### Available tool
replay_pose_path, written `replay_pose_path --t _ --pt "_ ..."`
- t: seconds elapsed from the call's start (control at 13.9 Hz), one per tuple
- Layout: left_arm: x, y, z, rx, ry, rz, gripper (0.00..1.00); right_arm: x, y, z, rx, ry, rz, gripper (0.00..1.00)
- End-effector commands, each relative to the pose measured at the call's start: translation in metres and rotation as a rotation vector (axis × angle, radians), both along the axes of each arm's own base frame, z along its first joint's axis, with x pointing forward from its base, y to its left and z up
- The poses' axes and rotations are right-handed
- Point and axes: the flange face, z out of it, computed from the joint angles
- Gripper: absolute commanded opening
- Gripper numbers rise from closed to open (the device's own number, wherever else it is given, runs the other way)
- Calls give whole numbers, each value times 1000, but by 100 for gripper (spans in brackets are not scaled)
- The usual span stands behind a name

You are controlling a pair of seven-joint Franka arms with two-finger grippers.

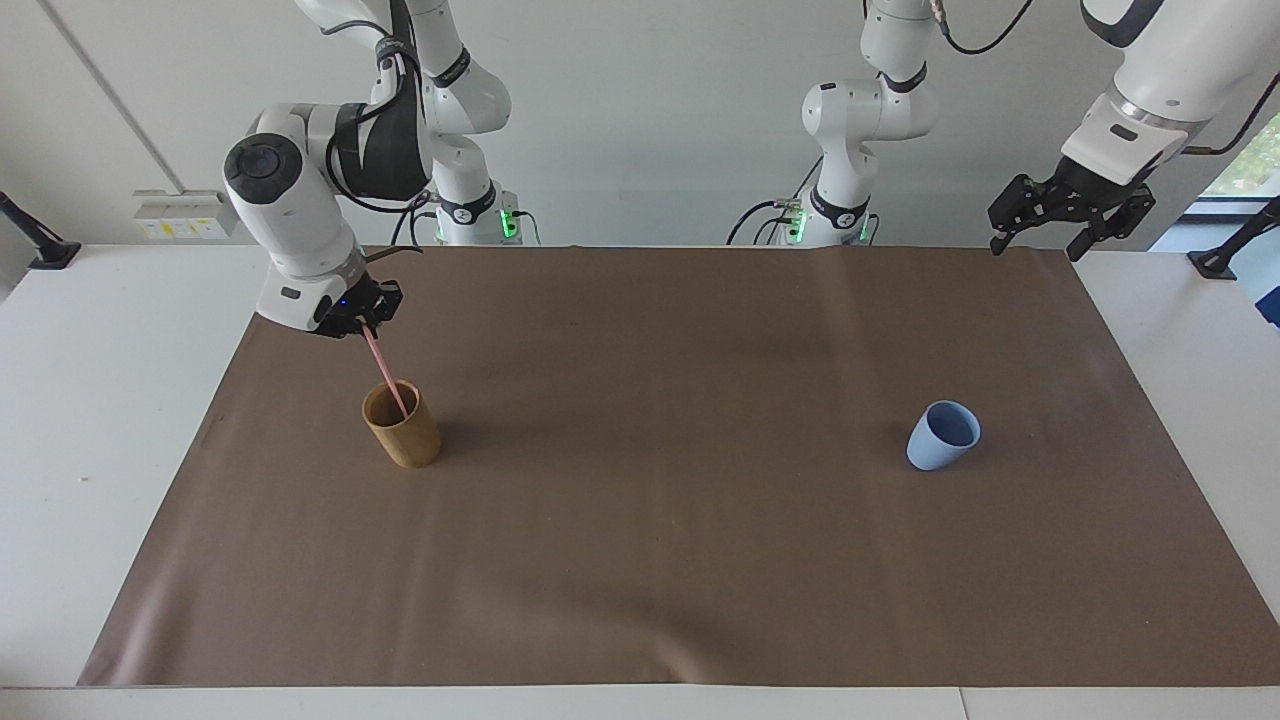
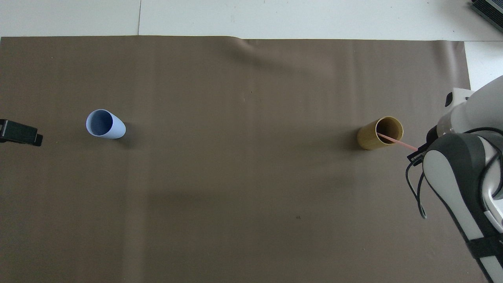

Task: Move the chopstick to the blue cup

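Note:
A thin pale-pink chopstick leans out of a tan-brown cylindrical cup at the right arm's end of the table. My right gripper is shut on the chopstick's upper end, just above that cup; the lower end is still inside it. The light-blue cup stands upright on the brown mat at the left arm's end. My left gripper waits open in the air over the mat's corner at that end.
A brown mat covers most of the white table. Bare white table borders it at both ends. The two cups stand wide apart with bare mat between them.

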Motion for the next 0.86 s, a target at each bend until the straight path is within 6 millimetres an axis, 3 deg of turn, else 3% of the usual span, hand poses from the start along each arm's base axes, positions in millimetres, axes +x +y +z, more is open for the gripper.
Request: replay_pose_path --t 0.0,0.36,0.79 --pt "3 6 -39 2 -28 2 100 2 -2 11 9 7 13 1" --pt "22 24 -119 5 -64 10 100 -5 -3 42 57 32 -17 0" --pt "57 21 -210 6 -72 4 100 -34 -11 109 67 17 -47 0"
